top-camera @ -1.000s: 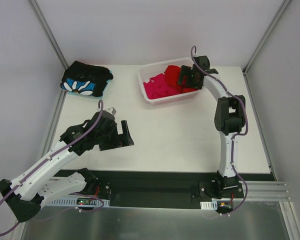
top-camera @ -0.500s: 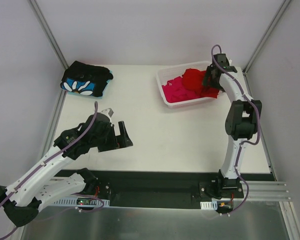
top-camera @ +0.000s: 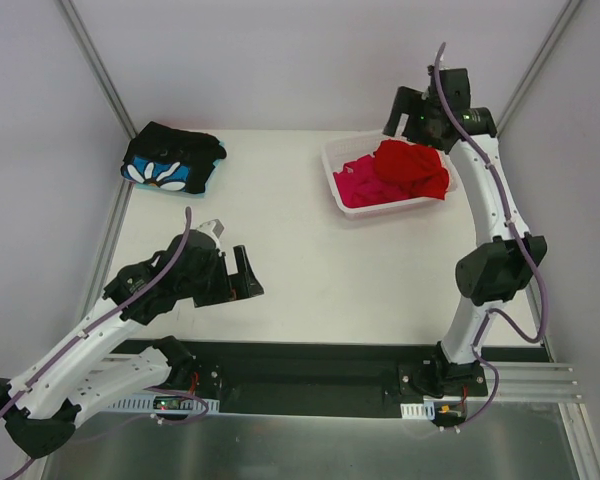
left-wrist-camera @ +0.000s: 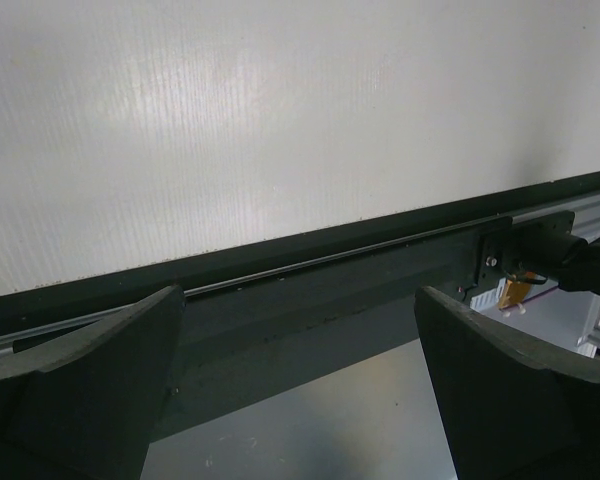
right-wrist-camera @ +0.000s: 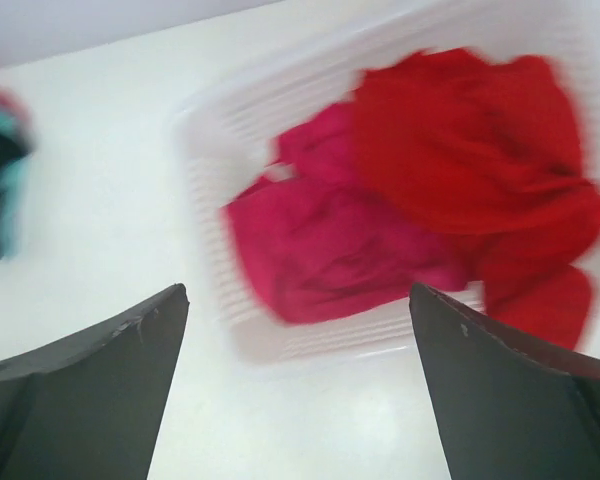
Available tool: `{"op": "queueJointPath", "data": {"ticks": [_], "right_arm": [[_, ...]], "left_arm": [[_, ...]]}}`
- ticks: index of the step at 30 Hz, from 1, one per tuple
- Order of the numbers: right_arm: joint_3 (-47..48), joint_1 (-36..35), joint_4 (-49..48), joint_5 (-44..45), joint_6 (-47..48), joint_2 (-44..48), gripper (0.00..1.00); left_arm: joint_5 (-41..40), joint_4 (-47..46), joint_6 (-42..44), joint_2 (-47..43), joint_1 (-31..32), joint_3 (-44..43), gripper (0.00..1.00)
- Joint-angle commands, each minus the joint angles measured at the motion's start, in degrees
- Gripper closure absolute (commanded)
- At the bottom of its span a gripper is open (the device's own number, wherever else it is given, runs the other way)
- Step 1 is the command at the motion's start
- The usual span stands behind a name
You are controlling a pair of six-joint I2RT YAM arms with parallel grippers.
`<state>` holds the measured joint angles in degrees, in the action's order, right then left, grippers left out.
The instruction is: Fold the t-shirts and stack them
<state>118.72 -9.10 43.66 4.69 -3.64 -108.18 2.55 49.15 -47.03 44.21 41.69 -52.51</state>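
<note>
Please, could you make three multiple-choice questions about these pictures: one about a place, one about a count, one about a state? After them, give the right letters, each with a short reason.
1. Where on the table does the black flowered shirt lie?
A. at the near right corner
B. at the far left corner
C. in the middle

2. How many shirts lie in the basket?
A. two
B. one
C. three

3. In what state is the right gripper?
A. shut on the red shirt
B. shut and empty
C. open and holding nothing

Answers:
1 B: the top view shows it folded at the far left corner, apart from the basket.
2 A: only a red shirt and a pink shirt are in it.
3 C: its jaws stand wide apart above the basket, with nothing between them.
</note>
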Motion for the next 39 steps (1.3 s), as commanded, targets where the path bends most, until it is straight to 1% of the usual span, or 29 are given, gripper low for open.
{"op": "queueJointPath", "data": {"ticks": [1, 2, 3, 5, 9, 12, 16, 19, 28, 32, 33, 36, 39], "right_arm": [[0.7, -5.6, 6.3, -22.9, -2.8, 3.8, 0.04], [-2.6, -7.9, 5.7, -26.4, -2.6, 4.9, 0.04], [-4.4, -9.1, 5.1, -27.7, -2.3, 5.4, 0.04], [-9.3, -12.0, 4.2, -30.0, -2.1, 6.9, 0.04], [-16.5, -15.3, 2.1, -32.6, -1.8, 8.5, 0.04], [-19.4, -18.0, 1.8, -33.3, -1.2, 8.0, 0.04], [-19.6, -20.6, 3.2, -33.3, -0.4, 5.2, 0.04], [-19.7, -22.3, 2.5, -33.3, -0.8, 3.4, 0.04], [-13.8, -25.5, 1.9, -31.5, -1.6, -4.7, 0.04], [-5.9, -25.4, 4.8, -29.3, -0.8, -11.8, 0.04], [-1.8, -25.4, 5.8, -28.6, -0.2, -13.1, 0.04], [5.2, -25.1, 8.7, -26.1, 0.1, -17.3, 0.04], [8.1, -24.1, 8.6, -24.6, -0.1, -19.9, 0.04]], "left_arm": [[-0.9, 0.1, 0.1, -1.1, 0.4, 0.3, 0.01], [-1.0, 0.1, 0.1, -1.1, 0.5, 0.3, 0.01], [-1.1, 0.1, 0.1, -1.0, 0.4, 0.3, 0.01], [-1.3, 0.0, 0.2, -0.7, 0.5, 0.2, 0.01], [-1.5, 0.1, 0.1, -0.7, 0.5, 0.1, 0.01], [-1.7, 0.1, 0.0, -0.5, 0.4, 0.1, 0.01], [-1.4, 0.1, -0.3, -0.4, 0.5, 0.0, 0.01], [-1.4, 0.0, -0.3, -0.7, 0.4, 0.0, 0.01], [-1.3, 0.1, -0.7, -0.6, 0.4, 0.0, 0.01], [-1.1, 0.0, -0.6, -0.7, 0.4, -0.2, 0.01], [-1.1, 0.1, -0.6, -0.7, 0.5, -0.2, 0.01], [-1.3, 0.1, -0.7, -0.8, 0.4, -0.1, 0.01], [-1.2, 0.1, -0.7, -0.7, 0.5, 0.0, 0.01]]}}
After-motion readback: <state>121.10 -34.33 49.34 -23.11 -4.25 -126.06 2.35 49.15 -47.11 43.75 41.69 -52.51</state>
